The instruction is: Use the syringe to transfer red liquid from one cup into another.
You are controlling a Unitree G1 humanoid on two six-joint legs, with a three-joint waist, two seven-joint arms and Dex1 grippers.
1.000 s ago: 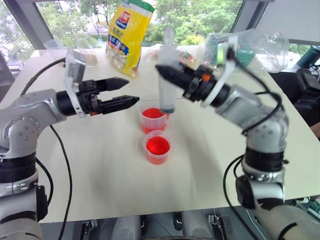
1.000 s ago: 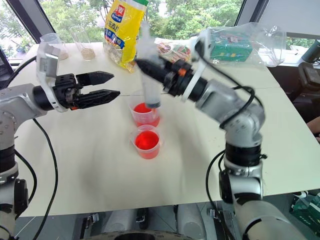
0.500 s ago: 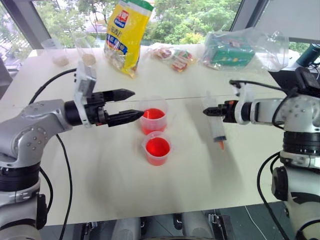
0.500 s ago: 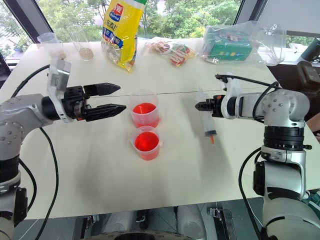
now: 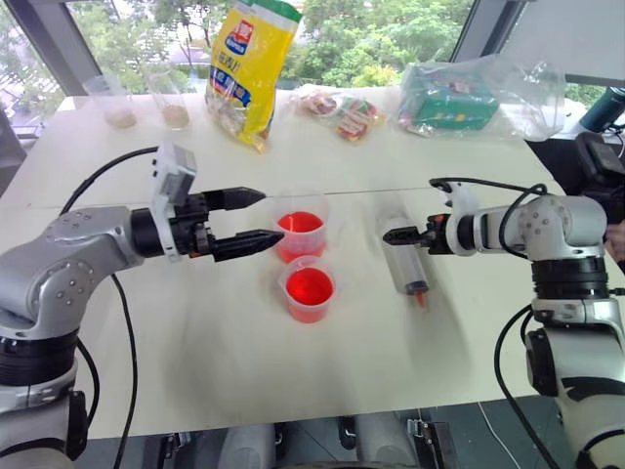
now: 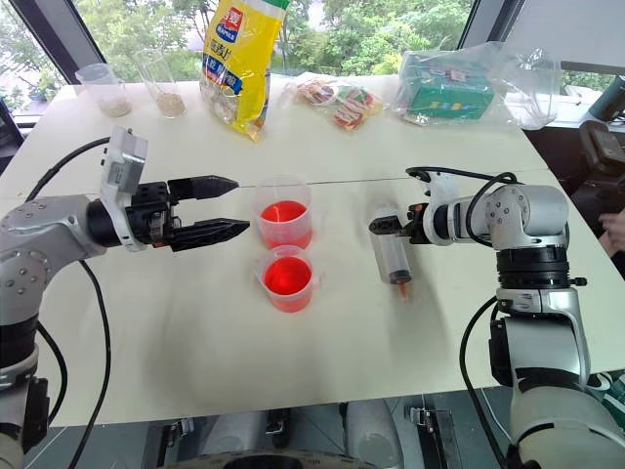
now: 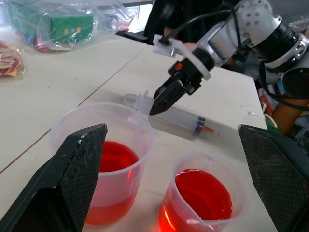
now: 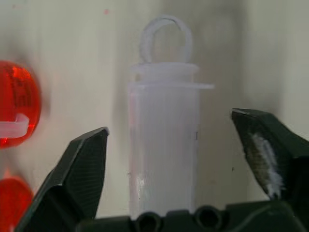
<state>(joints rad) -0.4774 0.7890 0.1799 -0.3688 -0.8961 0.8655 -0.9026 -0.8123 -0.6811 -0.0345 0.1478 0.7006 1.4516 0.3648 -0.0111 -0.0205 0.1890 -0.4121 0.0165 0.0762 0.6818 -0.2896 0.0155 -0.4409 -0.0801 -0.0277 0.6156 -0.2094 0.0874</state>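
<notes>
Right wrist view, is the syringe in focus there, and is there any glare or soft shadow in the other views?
Right wrist view: the syringe is soft and hazy, sitting close between blurred fingers. Left wrist view: the two cups of red liquid look fairly crisp, while the bagged box behind is blurred. Eye views: bright windows behind, glare on the clear bag, faint diffuse shadows on the table.

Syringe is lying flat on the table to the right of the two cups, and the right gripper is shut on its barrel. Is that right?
Not quite. The syringe does lie flat on the table, right of both cups, but the right gripper is open, not shut on it. The right wrist view shows its fingers spread either side of the barrel with gaps.
</notes>
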